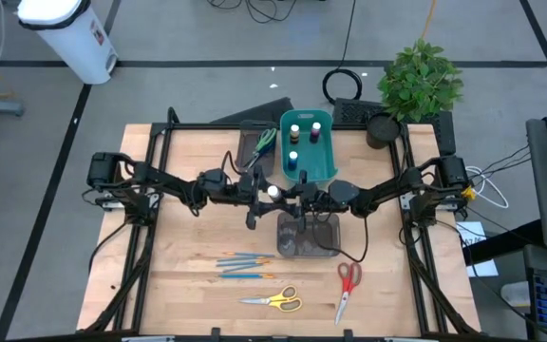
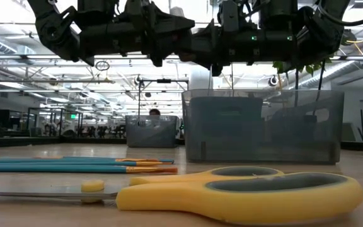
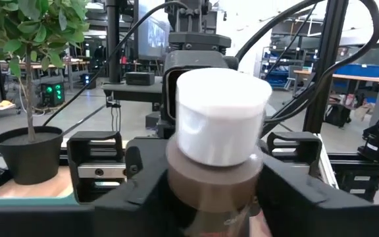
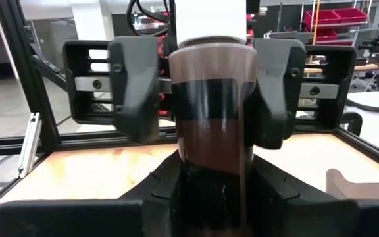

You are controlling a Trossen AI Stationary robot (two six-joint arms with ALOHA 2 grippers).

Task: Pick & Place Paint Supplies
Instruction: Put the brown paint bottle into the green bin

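Right now the white-capped brown paint bottle (image 3: 219,151) is up in the air over the table centre, between the teal bin (image 1: 309,147) and the clear tub (image 1: 307,236), sandwiched by both grippers at once. Left gripper (image 1: 275,193) has a finger on each side of the bottle just below the cap; right gripper (image 4: 206,178) is clamped on the lower body, and its wrist view shows the left arm's fingers (image 4: 133,85) pressed against the bottle higher up. So both are closed on the same bottle, arms meeting nose to nose mid-table. Counts: three more bottles standing in the teal bin, caps look white. Blue-and-orange brushes (image 1: 245,265) lie loose on the wood at the front left, roughly four, hard to split them from above. Two scissors on the table: yellow scissors (image 1: 275,301) at the front centre, red scissors (image 1: 348,285) just right of them. Green-handled scissors (image 1: 265,142) sit in the dark grey tray (image 1: 253,144) left of the bin; anything else in that tray I can't make out. Potted plant (image 1: 418,84) at the back right corner. In the low view the yellow handles fill the foreground and block part of the table behind.
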